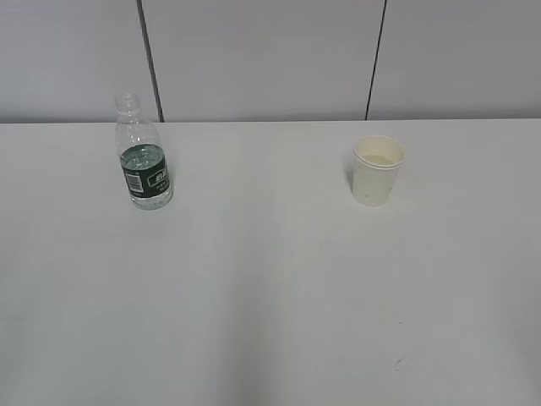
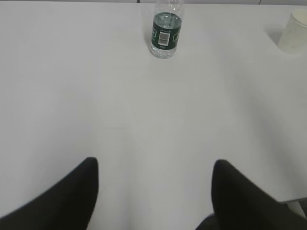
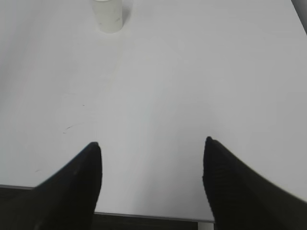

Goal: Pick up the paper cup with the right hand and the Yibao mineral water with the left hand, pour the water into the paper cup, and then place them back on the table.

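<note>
Cup [image 1: 378, 171] interior, seemingly dry, shows only from outside

- Bottle [image 1: 144, 161]: clear plastic, dark green label with white print and a black-and-white barcode.
- Cup [image 1: 377, 170]: plain white outside, cream inside.
- Table [image 1: 270, 296]: plain white, one small dark scuff [image 1: 402, 364].
- Both grippers' fingers [image 2: 67, 201] [image 3: 72, 187]: black.

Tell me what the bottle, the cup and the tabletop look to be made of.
Yibao mineral water: clear glossy plastic, see-through above a dark green printed label. Paper cup: matte white paper, judging by its rolled rim and cream inside. Table: smooth white surface, possibly laminate; material unclear.
</note>
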Controlling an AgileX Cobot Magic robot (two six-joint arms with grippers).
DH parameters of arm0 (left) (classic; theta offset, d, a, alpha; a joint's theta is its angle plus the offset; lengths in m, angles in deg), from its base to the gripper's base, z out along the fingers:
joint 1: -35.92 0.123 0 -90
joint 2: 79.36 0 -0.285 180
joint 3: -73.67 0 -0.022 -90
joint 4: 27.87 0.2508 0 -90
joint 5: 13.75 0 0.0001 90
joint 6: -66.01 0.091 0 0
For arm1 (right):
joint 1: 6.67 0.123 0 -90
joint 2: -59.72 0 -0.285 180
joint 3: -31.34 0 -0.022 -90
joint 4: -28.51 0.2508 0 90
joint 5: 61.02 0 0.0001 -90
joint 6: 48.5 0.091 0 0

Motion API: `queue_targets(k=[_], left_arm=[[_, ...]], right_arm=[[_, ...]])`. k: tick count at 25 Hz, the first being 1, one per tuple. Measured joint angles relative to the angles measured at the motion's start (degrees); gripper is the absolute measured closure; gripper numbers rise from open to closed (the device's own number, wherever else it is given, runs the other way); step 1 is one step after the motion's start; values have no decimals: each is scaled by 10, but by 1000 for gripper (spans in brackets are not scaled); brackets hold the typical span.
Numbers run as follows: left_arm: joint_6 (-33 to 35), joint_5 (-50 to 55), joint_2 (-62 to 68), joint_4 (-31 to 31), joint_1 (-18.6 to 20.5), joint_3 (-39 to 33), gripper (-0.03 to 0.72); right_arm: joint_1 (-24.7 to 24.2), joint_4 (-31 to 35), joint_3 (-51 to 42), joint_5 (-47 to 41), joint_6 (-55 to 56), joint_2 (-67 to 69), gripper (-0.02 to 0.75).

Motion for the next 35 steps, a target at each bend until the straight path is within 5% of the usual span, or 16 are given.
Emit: queue_targets(k=[7,35], left_arm=[[0,0,0,0,30,0,230],[0,0,0,0,31,0,230]], right_arm=[[-8,-1,0,1,0,0,218],[-18,-1,0,1,0,0,218]])
